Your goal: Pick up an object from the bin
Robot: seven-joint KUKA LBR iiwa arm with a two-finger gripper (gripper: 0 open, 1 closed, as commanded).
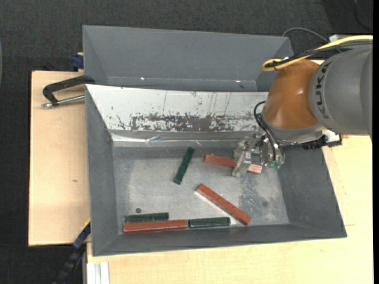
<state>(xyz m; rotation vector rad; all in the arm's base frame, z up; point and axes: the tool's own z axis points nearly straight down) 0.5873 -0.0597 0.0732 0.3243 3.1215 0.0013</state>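
- Grasping is looking like the step in hand. The jaws are sitting low over the floor of the bin, toward its right edge and near the back wall, under the arm's orange wrist cover.
- A short red stick is running through under them, its right end showing past the jaws, and is perhaps in among them.
- A pale pink bit is showing on their other side. It is the right end of that stick.
- Whether the jaws are standing open or closed I cannot tell either, since the metal parts there are running together.
- Other pieces are lying well apart:
  - a dark green stick, tilted near the middle of the floor
  - a longer red stick, slanting toward the front right corner
  - a row of green and red sticks, along the front edge
- Next move, as I am judging it: if the short red stick is sitting between the jaws, they are needing to clamp on it right of its middle and rise straight up. Gripped off its middle it may droop or swing, so the lift is calling for clearance from the back wall.
- If the stick is only under them, a small move down is coming first.
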